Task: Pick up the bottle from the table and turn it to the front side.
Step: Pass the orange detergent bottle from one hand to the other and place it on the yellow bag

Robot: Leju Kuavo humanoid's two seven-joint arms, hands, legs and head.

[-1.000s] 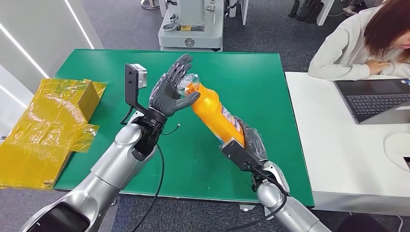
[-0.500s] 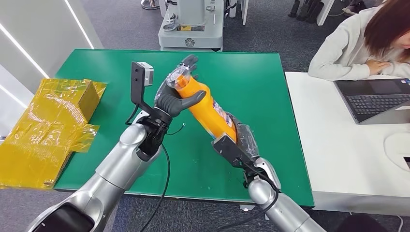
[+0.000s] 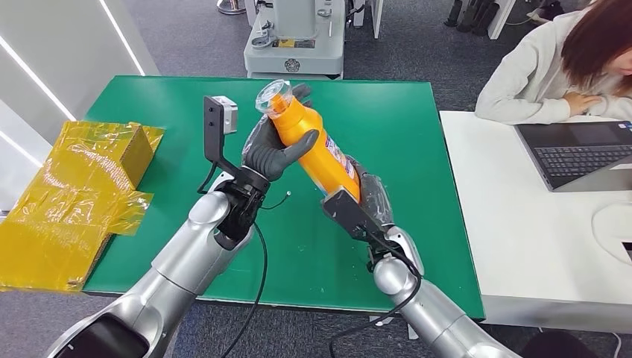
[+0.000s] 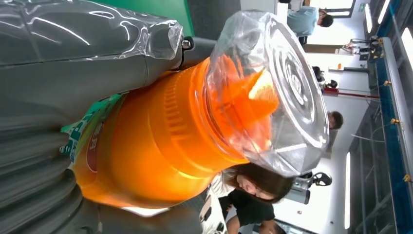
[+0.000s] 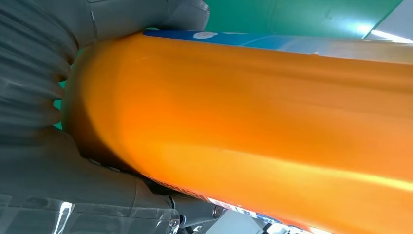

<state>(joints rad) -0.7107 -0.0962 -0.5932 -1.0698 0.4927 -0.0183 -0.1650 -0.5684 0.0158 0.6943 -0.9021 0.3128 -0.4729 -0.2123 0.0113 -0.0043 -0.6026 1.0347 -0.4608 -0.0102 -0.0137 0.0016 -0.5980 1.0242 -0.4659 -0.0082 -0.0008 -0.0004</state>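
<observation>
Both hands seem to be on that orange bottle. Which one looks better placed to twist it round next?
Probably the left hand: it wraps the orange bottle near the clear cap, free to turn it. The right hand grips the base, steadying it.

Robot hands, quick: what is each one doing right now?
Left hand: holding the orange bottle near its clear-capped top.
Right hand: holding the same bottle at its bottom end.

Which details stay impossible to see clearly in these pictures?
- Bottle label: too small in the head view, mostly covered by the left hand in the left wrist view.
- Right hand fingers: partly hidden behind the bottle in the head view.
- Laptop: cut off by the edge.
</observation>
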